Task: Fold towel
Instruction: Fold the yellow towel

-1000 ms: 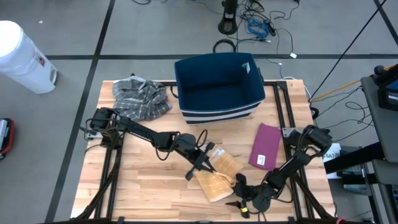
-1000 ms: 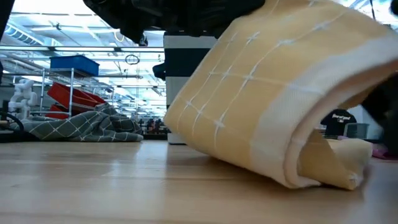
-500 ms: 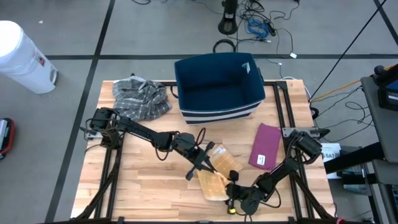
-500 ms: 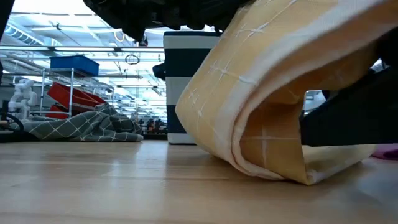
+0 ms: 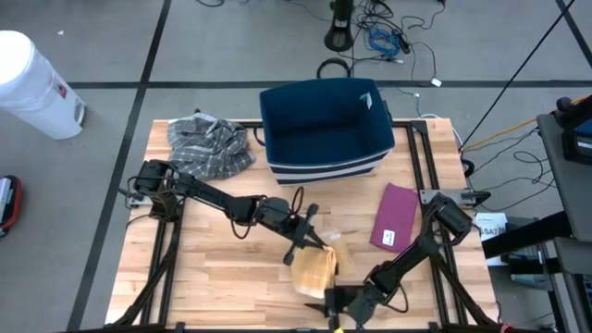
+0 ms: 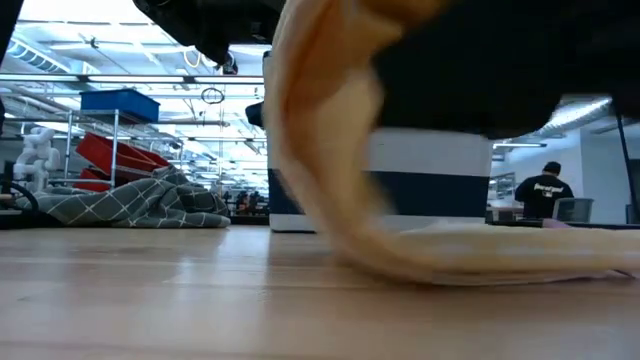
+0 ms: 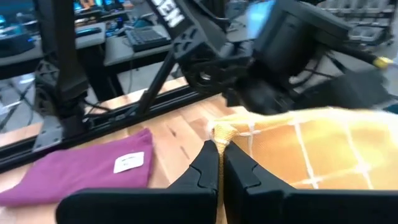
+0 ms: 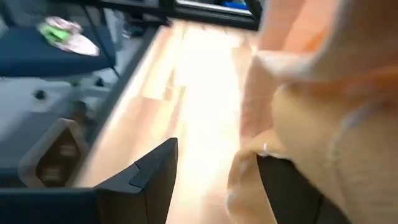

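Yellow towel [image 5: 314,270] edge pinched in left gripper [image 7: 220,144] jaws; right gripper [image 5: 335,301] jaws seemingly open beside it.

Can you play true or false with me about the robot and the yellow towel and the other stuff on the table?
1. The left gripper pinches the yellow towel. True.
2. The purple cloth lies inside the blue bin. False: it lies on the table, beside the bin.
3. A gray plaid cloth sits crumpled at a table corner. True.
4. The blue bin is full of towels. False: it looks empty.
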